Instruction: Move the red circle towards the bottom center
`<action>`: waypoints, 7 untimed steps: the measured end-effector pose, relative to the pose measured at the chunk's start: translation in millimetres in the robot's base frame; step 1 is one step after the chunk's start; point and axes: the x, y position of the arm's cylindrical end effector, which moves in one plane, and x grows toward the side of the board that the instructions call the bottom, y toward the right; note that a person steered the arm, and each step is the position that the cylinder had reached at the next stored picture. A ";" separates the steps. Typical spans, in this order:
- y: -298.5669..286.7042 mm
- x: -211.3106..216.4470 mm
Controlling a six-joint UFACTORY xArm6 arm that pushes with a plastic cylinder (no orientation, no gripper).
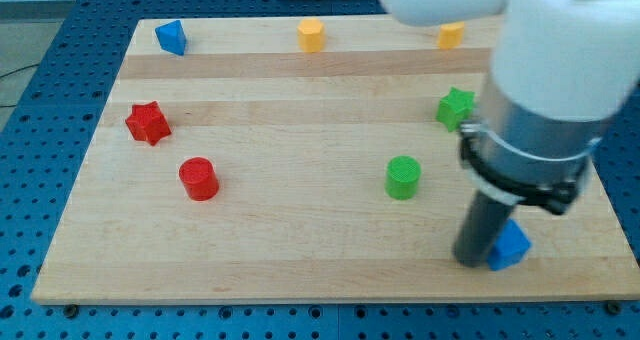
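Red circle [199, 178]: short cyl. block, standing flat on wooden board [300, 250], view's left, below and just right of red star [148, 123]. Nothing touching it.
My tip [472, 261]: rod end at view's bottom right, against left side of blue block [511, 247]; well apart from red circle.
Hold state: no fingers on this rig, nothing to open or close; rod grasps nothing, push contact only.
Handling (est.): looks light, rigid, smooth-sided; should slide easily on wood. Round wall means off-centre contact prob. rolls it off line.
Contact pt (est.): upper-left face of cyl., push toward bottom centre, through its axis.
Path: board between red circle and bottom centre looks free.
Nearby: green cylinder [403, 177] mid-right; green star [456, 108] part-hidden by arm.
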 end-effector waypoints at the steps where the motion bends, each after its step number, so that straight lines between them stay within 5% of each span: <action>1: 7.2 -10.1; 3: 25.2 -92.6; 6: 15.6 -107.4; 7: -54.7 -134.6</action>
